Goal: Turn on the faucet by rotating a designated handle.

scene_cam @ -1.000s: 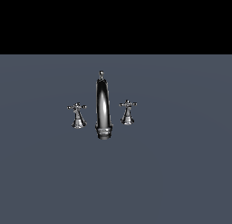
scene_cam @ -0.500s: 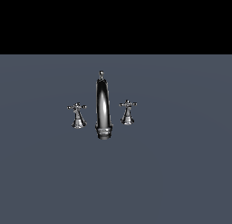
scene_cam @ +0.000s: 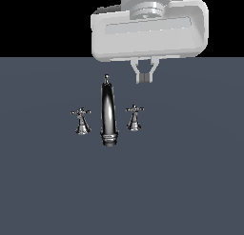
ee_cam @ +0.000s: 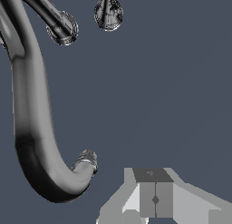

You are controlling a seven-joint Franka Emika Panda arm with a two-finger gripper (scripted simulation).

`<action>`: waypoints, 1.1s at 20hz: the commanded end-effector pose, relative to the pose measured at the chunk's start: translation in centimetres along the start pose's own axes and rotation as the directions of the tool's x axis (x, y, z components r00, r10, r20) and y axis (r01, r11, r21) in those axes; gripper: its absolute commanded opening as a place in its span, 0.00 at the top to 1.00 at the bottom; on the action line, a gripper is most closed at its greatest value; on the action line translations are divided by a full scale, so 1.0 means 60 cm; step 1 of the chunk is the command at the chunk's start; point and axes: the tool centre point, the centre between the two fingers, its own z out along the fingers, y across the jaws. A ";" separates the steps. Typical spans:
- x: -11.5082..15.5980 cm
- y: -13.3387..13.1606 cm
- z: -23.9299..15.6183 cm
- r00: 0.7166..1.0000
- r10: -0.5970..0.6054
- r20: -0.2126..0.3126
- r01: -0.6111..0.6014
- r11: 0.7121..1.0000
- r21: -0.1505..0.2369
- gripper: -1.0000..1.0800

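The chrome faucet (scene_cam: 108, 112) stands on the grey surface, with a tall arched spout, a small finial (scene_cam: 106, 77) on top and a ribbed collar (scene_cam: 109, 136) at its base. One cross-handle (scene_cam: 81, 120) is on the exterior view's left of the spout and another (scene_cam: 134, 117) on its right. My gripper (scene_cam: 143, 77) hangs above and in front of the right handle, with its fingers pressed together and nothing in them. In the wrist view the spout (ee_cam: 31, 128) curves down to its outlet (ee_cam: 86, 162) beside my shut gripper (ee_cam: 155, 199), and one handle (ee_cam: 108, 12) shows farther off.
The white hand body (scene_cam: 150, 32) fills the upper middle of the exterior view. The flat grey surface (scene_cam: 190, 181) spreads all around the faucet. Beyond it the background is black.
The hand and gripper were not in the earlier frames and now show at the top of the exterior view, above the faucet. The faucet and its handles have not moved.
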 end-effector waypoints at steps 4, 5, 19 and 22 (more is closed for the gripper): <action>0.133 0.009 0.036 0.971 0.226 -0.081 -0.219 0.971 0.096 0.79; 0.150 0.073 0.057 0.953 0.288 -0.090 -0.282 0.956 0.079 0.56; 0.365 0.195 0.181 0.843 0.425 -0.330 -0.450 0.893 0.001 0.89; 0.385 0.213 0.177 0.847 0.376 -0.376 -0.417 0.908 -0.030 0.11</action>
